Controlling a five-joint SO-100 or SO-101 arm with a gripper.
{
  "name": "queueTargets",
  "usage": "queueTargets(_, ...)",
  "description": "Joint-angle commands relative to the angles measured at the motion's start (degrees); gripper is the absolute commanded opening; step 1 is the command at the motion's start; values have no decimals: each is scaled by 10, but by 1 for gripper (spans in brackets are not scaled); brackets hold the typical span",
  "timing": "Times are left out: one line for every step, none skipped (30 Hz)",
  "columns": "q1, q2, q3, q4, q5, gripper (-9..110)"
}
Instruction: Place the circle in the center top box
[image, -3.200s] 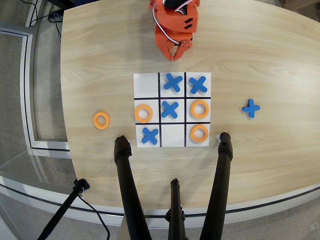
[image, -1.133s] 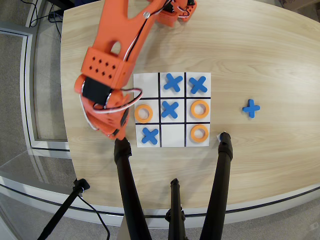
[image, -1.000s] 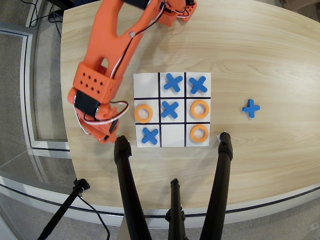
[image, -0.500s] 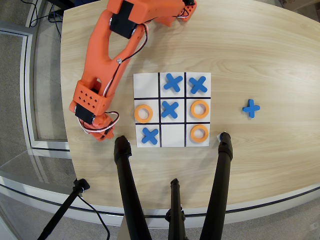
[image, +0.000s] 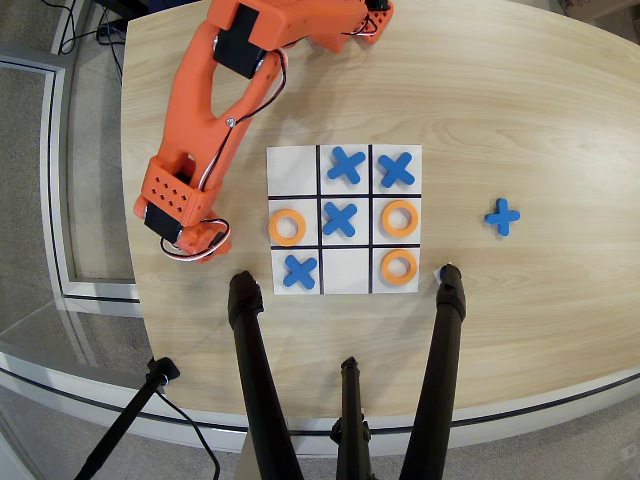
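Note:
My orange arm (image: 215, 95) reaches from the top of the overhead view down to the left of the 3x3 board (image: 293, 169). The gripper (image: 203, 248) points down at the table left of the board, and its wrist hides the jaws. The loose circle is hidden under the gripper. Three orange rings lie on the board: one in the left middle cell (image: 287, 227) and two in the right column (image: 399, 218) (image: 399, 266). The center top box (image: 345, 271), the middle cell of the row farthest from the base, is bare white.
Blue crosses fill several cells (image: 346, 164) (image: 397, 170) (image: 340, 218) (image: 300, 271); another (image: 503, 216) lies on the table to the right. Black tripod legs (image: 250, 350) (image: 445, 335) stand at the board's near edge. The table edge (image: 130, 200) runs close on the left.
The arm swung out from its base to the left of the board and came down over the loose ring, covering it. In the last half second the wrist shifted slightly left.

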Motion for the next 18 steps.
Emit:
queueTargets(-6,23,-4,14,-3,18)
queueTargets(-7,23,-3,14,-3,18)
queueTargets(-7,23,-3,14,-3,18)
queueTargets(-7,23,-3,12,-3,18)
queueTargets(-6,23,-3,10,-3,18)
queueTargets(-6,23,-3,5,-1,18)
queueTargets(-6,23,-3,-1,1,18)
queueTargets(-6,21,-4,-9,3,18)
queueTargets(-6,18,-4,-16,4,18)
queueTargets(-6,16,-7,-22,7,18)
queueTargets(-6,15,-10,-27,9,18)
queueTargets(-6,15,-13,-30,11,18)
queueTargets(-6,14,-18,-33,13,18)
queueTargets(-6,14,-23,-37,16,18)
queueTargets(-6,13,-28,-40,19,18)
queueTargets(-6,11,-35,-41,22,18)
queueTargets(-7,11,-40,-41,24,18)
queueTargets(-8,11,-47,-41,25,18)
